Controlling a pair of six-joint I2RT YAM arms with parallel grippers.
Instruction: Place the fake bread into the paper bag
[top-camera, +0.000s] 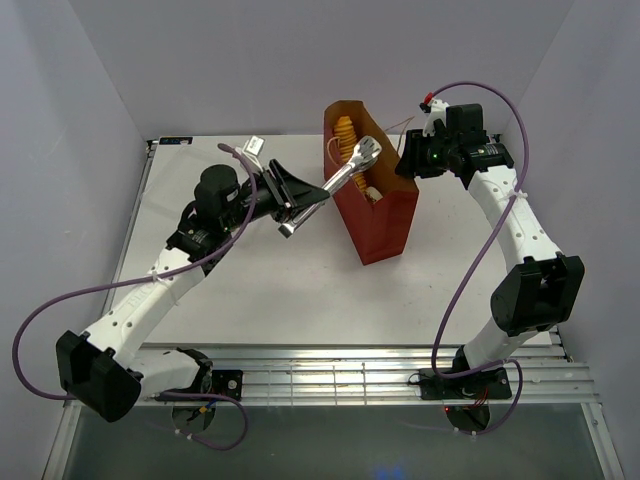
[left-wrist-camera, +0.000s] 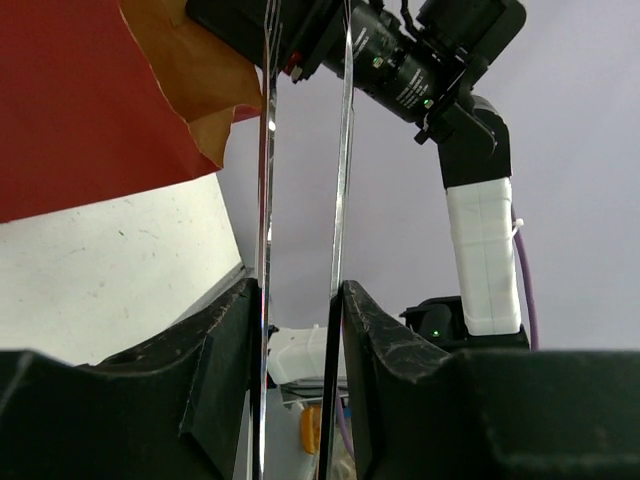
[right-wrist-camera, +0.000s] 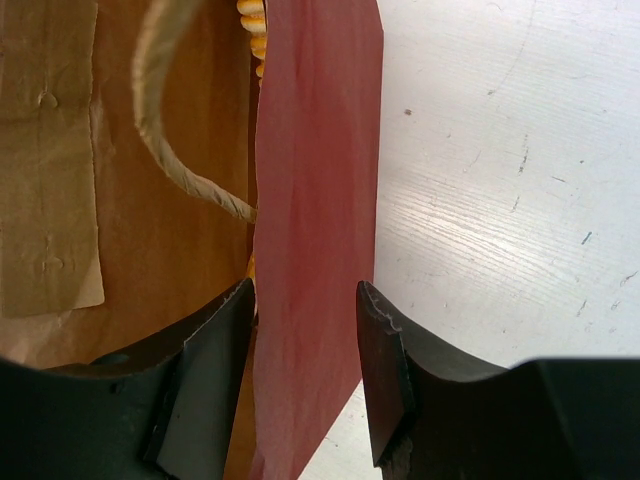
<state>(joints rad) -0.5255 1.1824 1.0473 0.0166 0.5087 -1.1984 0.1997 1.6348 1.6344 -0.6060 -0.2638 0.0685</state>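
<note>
White table: paper bag hides most of the fake bread, just beside tip of tongs; L gripper grasps tongs, R gripper straddles bag wall.

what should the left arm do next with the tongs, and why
Probably draw the left hand back to lift the tongs clear of the paper bag: their tips sit over its open mouth, seemingly empty, and the ridged loaf already lies inside.
</note>
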